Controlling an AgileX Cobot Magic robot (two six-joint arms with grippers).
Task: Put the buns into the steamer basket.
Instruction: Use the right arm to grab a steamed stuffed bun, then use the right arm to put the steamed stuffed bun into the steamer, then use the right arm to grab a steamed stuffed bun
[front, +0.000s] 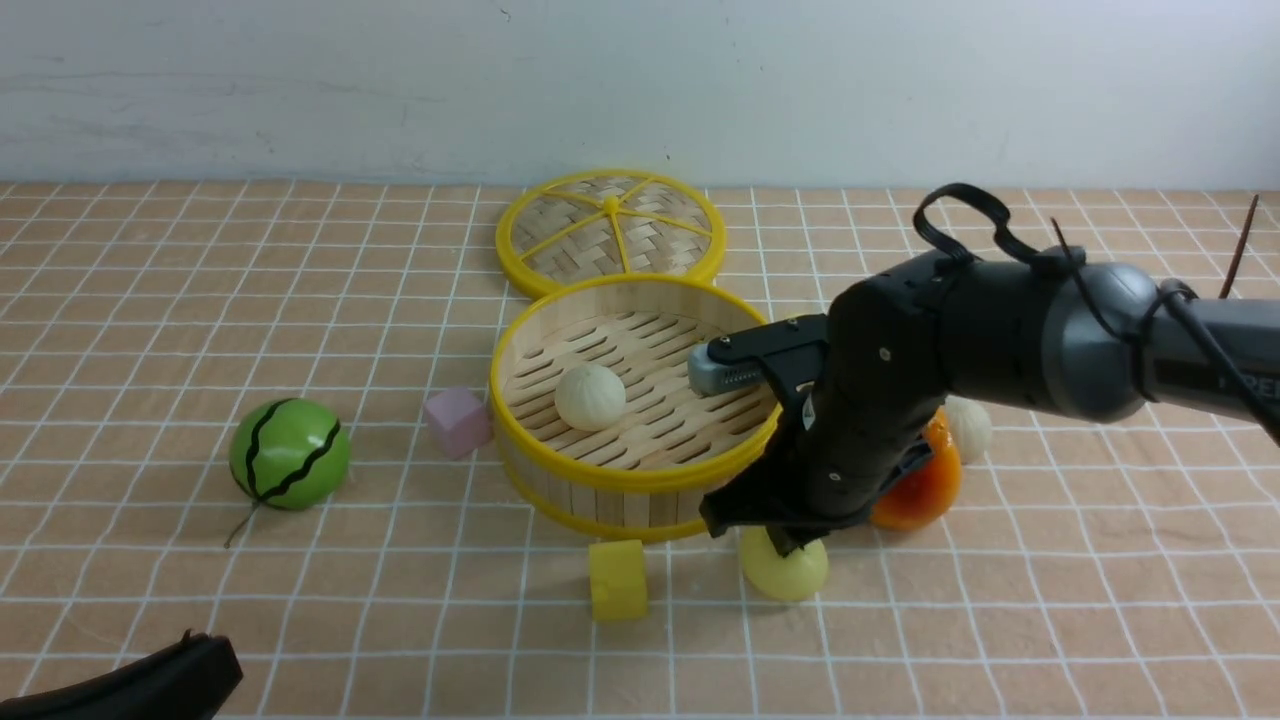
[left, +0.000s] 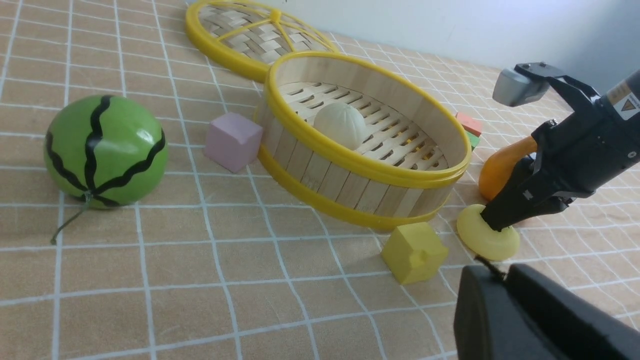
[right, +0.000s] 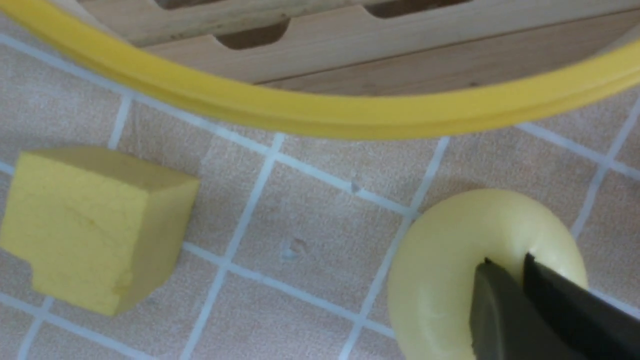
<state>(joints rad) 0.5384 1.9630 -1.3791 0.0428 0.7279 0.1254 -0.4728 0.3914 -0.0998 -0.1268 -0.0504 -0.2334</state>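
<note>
Shut right claw (front: 786, 546) — tips pinching pale yellow bun (front: 797, 579), from above; steamer basket (front: 620, 479) beside

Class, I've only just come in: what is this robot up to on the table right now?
The robot's right tool is shut on a pale yellow bun. That bun sits on the table in front of the steamer basket, beside a yellow cube. One off-white bun already lies inside the basket. A second off-white bun waits on the table behind the orange fruit.
</note>
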